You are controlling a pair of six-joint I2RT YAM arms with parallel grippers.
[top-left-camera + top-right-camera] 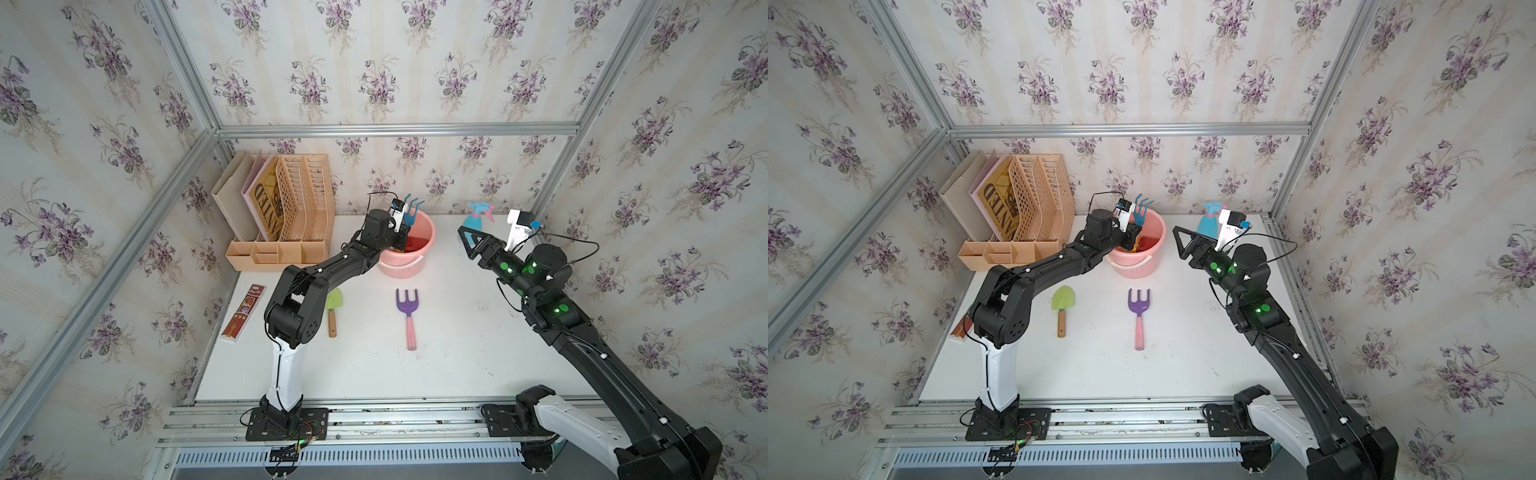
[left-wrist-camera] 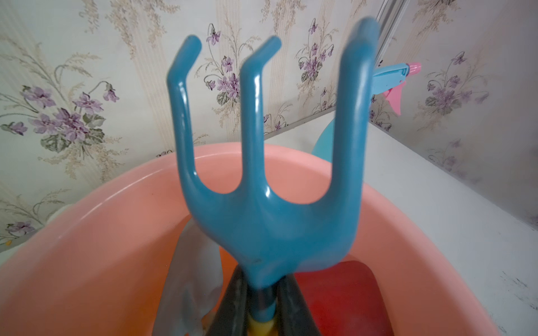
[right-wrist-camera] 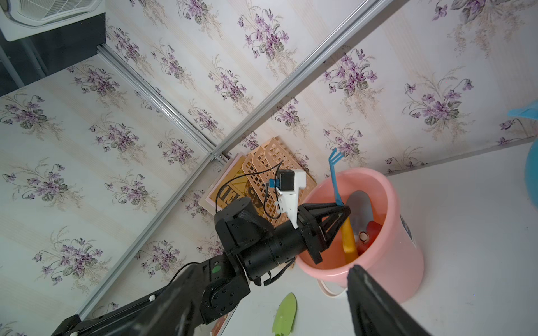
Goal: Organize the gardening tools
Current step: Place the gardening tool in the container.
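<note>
Over the round pink plastic bucket (image 1: 431, 235), the left end effector (image 3: 343, 211) is clenching the blue three-pronged, yellow-handled plastic fork (image 2: 262, 227), handle down inside; letting go looks the next move, while the right end effector (image 1: 464, 243) is hanging spread, empty.

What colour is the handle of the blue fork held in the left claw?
Yellow. The fork's handle shows best in the right wrist view.

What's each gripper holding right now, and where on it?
Left gripper grips the blue fork at its neck, just above the yellow handle. Right gripper is open, holding nothing.
</note>
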